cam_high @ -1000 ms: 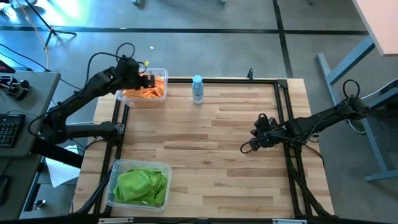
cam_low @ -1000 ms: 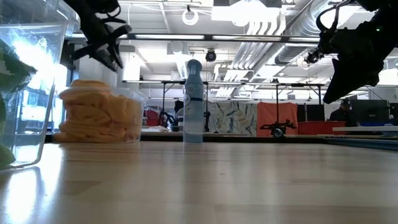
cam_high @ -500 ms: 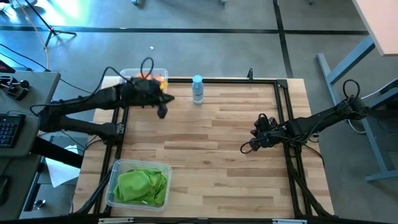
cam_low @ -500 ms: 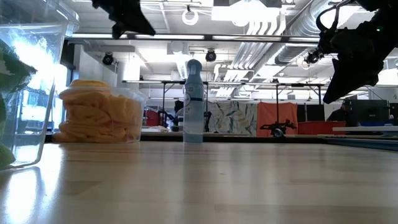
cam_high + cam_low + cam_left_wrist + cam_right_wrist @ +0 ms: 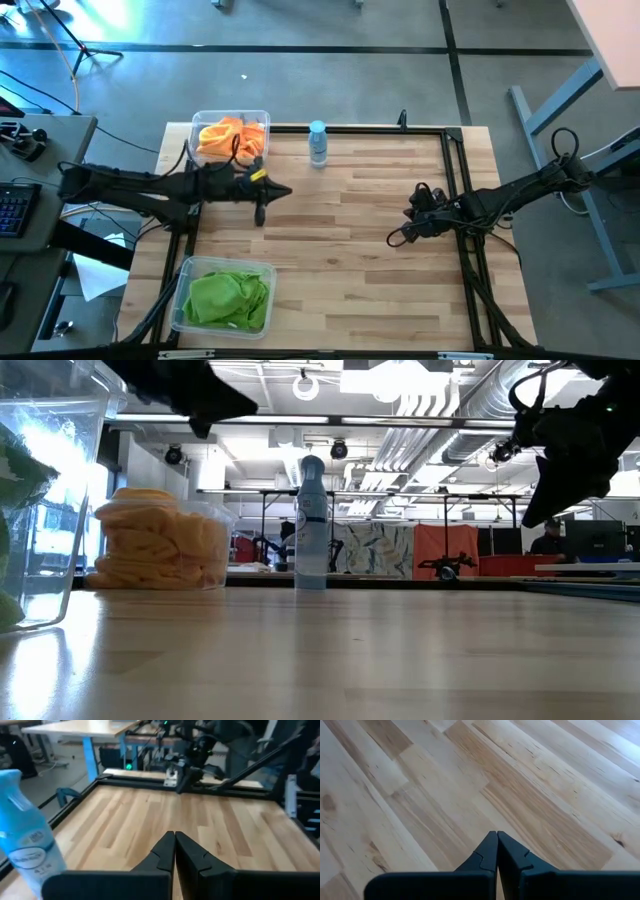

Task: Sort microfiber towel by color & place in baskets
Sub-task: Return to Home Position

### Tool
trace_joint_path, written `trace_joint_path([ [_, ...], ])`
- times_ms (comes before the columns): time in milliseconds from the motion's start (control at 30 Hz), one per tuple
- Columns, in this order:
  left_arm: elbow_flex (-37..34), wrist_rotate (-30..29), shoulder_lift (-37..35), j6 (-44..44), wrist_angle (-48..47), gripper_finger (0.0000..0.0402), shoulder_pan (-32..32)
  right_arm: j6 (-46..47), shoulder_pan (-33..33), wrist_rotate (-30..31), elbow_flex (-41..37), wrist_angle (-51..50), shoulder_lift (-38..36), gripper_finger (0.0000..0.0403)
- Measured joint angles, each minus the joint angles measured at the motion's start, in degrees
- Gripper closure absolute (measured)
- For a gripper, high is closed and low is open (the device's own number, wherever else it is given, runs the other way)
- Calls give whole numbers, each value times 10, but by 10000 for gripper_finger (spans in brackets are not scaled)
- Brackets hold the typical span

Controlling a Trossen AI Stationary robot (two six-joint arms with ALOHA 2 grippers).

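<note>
"So where did the microfiber towels end up?"

"Sorted. The orange towels lay heaped in the far basket at the table's far left corner. The green towels lay in the near basket at the near left corner."

"And the left end effector?"

"It hung above the table between the two baskets, a little to their right and nearer the far one. Its two fingers were pressed together with nothing between them, and the left wrist view showed bare wood ahead of it."

"The right one?"

"The right end effector hovered over the right half of the table, well apart from both baskets, its fingers likewise closed on nothing."

"Anything else on the table?"

"A bottle stood upright at the far edge, just right of the far basket."
</note>
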Motion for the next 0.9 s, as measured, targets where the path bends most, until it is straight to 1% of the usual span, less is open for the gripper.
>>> trace_joint_path([
  [100,-51,2,-25,5,50,401,-9,0,0,0,0,-8,0,403],
  [167,-83,-9,-41,19,75,401,-16,0,0,0,0,-9,0,403],
  [333,-146,-68,-74,-5,80,401,-48,0,0,0,0,-10,0,403],
  [433,-178,-87,-93,5,81,401,-68,0,0,0,0,-10,0,403],
  [600,-223,-83,-148,50,108,401,-94,5,0,0,0,-10,0,403],
  [767,-261,-80,-221,79,106,401,-96,11,0,5,0,-11,0,403],
  [833,-276,-61,-248,116,108,401,-91,11,0,9,0,-11,0,403],
  [900,-287,-32,-273,135,110,401,-81,11,-2,12,0,-11,0,403],
])
